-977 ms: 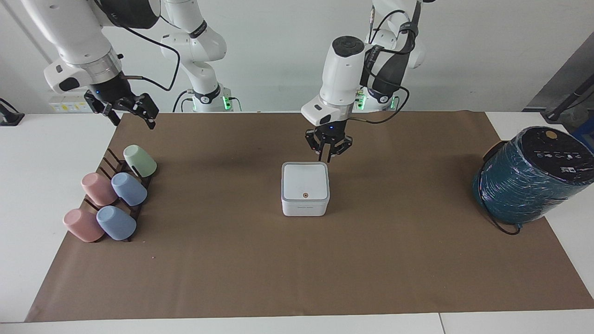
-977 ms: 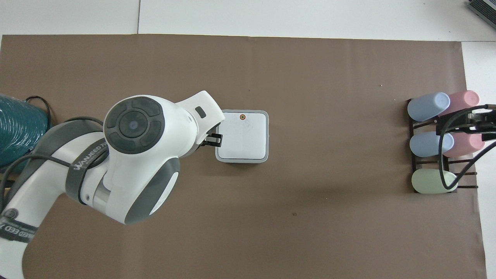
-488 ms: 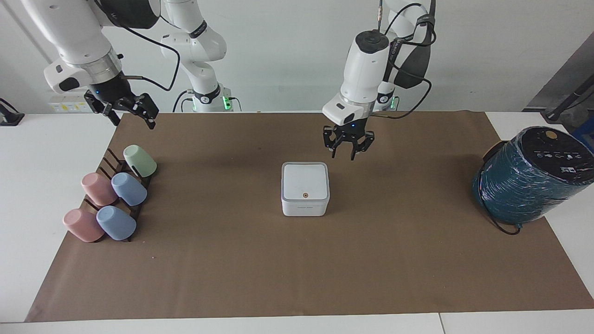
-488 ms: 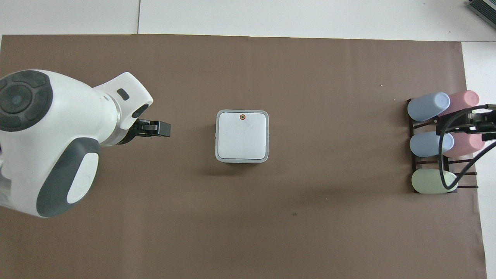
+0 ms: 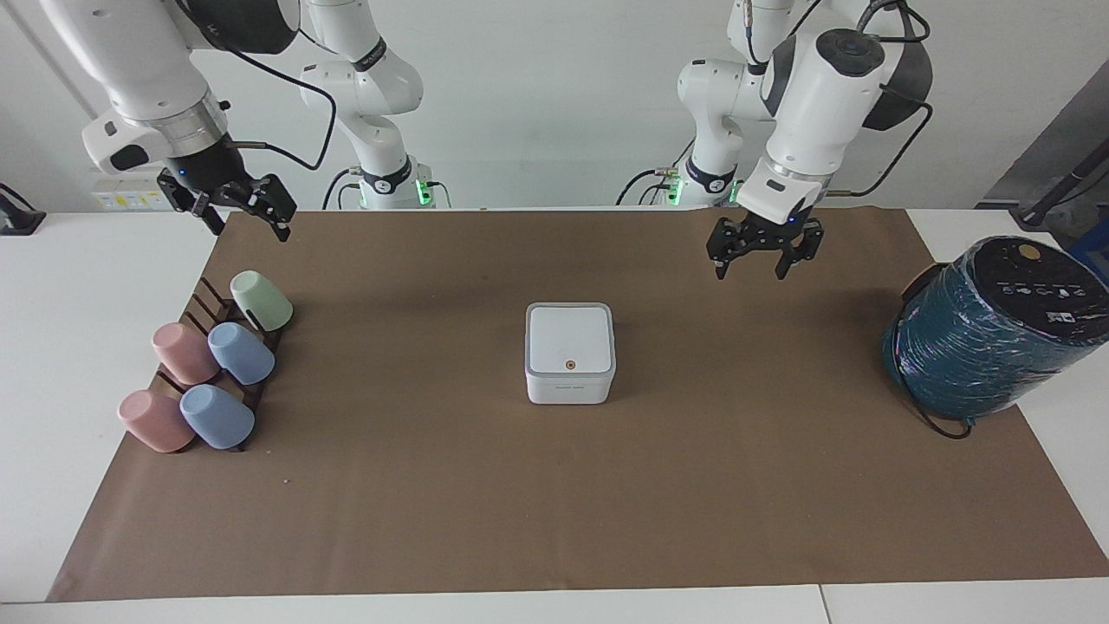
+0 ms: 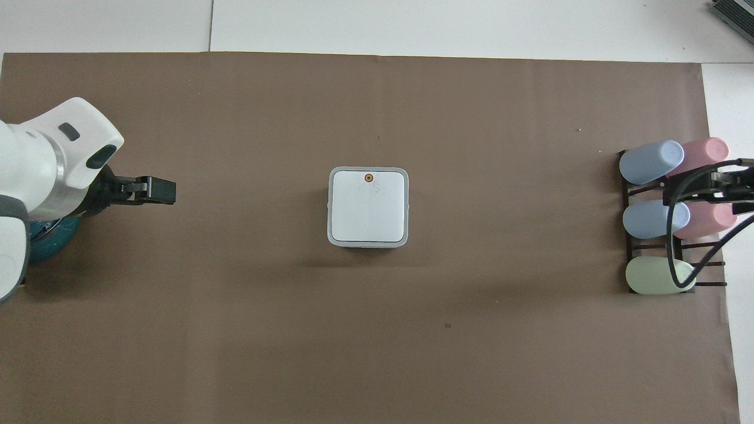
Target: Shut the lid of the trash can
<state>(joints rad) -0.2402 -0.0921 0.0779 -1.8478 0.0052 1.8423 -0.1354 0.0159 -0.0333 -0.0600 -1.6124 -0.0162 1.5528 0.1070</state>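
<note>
The small white trash can [image 5: 569, 386] stands in the middle of the brown mat. Its white lid [image 5: 569, 339] with the orange dot lies flat and shut on it; the lid also shows in the overhead view [image 6: 368, 207]. My left gripper [image 5: 750, 270] is open and empty, up in the air over the mat between the trash can and the teal cylinder; it also shows in the overhead view [image 6: 154, 191]. My right gripper [image 5: 248, 227] is open and empty, and waits raised over the mat's corner near the cup rack.
A large teal wrapped cylinder [image 5: 983, 334] with a black top lies at the left arm's end. A dark rack with several pastel cups [image 5: 212, 364] sits at the right arm's end. The brown mat [image 5: 554, 503] covers most of the white table.
My left gripper has pulled away from the lid's edge, risen and swung toward the left arm's end, and its fingers have spread. The lid and the right arm have not moved.
</note>
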